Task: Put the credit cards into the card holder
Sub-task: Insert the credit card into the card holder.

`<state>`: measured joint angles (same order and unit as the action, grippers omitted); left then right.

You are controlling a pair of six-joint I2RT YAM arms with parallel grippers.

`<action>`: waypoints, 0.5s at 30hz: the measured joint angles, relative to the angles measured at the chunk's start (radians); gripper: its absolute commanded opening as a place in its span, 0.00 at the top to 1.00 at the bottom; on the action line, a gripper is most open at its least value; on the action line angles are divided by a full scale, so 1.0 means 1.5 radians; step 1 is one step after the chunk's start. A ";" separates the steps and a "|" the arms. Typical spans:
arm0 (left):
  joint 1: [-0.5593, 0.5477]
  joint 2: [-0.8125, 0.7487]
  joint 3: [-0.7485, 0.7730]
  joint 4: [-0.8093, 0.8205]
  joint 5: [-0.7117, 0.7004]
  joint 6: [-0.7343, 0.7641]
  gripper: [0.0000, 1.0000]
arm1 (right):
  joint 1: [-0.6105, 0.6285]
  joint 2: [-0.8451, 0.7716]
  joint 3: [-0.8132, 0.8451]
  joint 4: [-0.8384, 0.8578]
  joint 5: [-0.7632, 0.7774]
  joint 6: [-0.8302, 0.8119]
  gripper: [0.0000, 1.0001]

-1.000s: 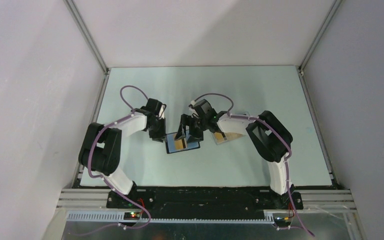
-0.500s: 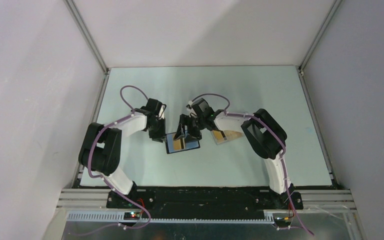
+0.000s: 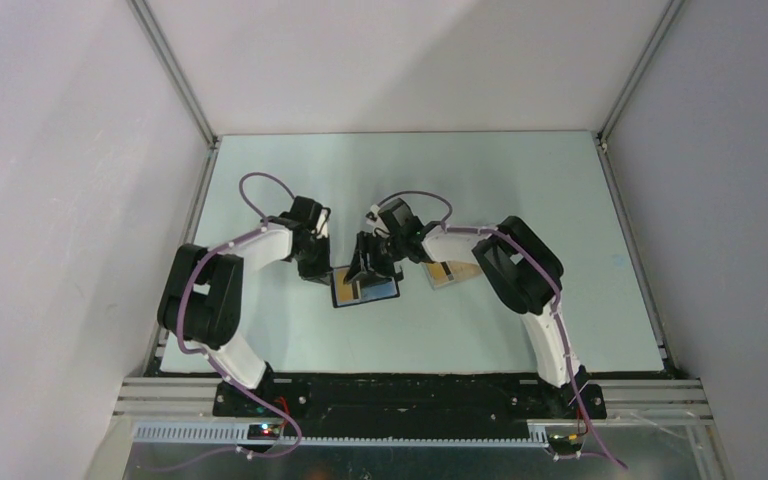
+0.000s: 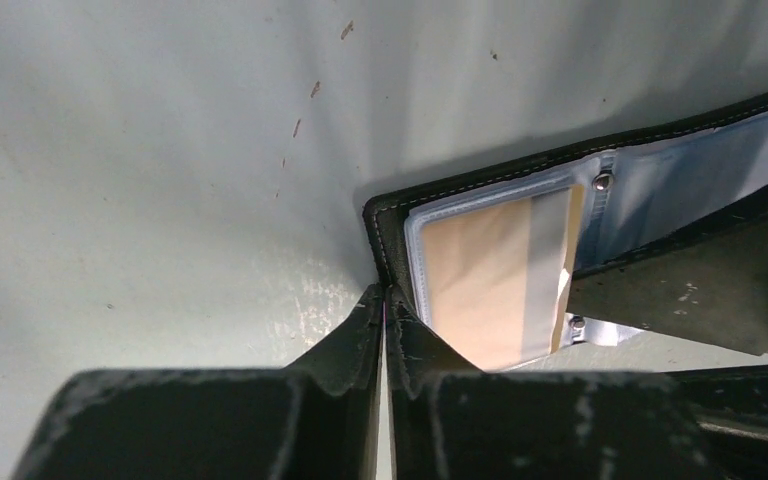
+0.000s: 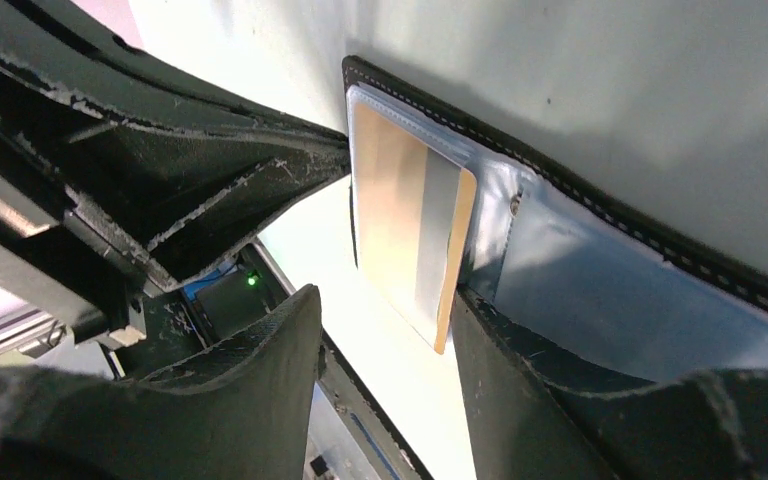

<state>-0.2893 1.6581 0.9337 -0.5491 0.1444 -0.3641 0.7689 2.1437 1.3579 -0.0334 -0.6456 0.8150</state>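
Your left claw (image 4: 385, 300) is clenched on the card holder (image 4: 680, 175) corner; your right claw (image 5: 385, 335) stands released, straddling the almost fully inserted credit card (image 5: 405, 230).

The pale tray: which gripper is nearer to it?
Right. The right gripper is over the card holder, beside the pale tray; the left gripper is at the holder's left corner.

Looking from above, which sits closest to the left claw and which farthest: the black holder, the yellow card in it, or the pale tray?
1. holder: its left edge meets the left gripper.
2. card: inside the holder, just to the right.
3. tray: farthest, further right, past the holder.
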 measured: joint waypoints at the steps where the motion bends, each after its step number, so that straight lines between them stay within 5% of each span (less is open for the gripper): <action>1: 0.000 0.001 0.001 -0.001 0.001 0.000 0.94 | 0.001 0.006 0.007 -0.004 -0.002 -0.003 0.45; 11: 0.002 0.004 0.005 -0.005 0.006 0.005 0.91 | 0.006 0.028 0.071 -0.085 -0.008 -0.038 0.31; 15: 0.002 0.001 0.004 -0.006 -0.002 0.005 0.80 | 0.015 0.013 0.095 -0.142 0.030 -0.075 0.20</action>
<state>-0.2867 1.6592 0.9398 -0.5575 0.1421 -0.3573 0.7910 2.1632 1.5009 -0.2462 -0.6006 0.7021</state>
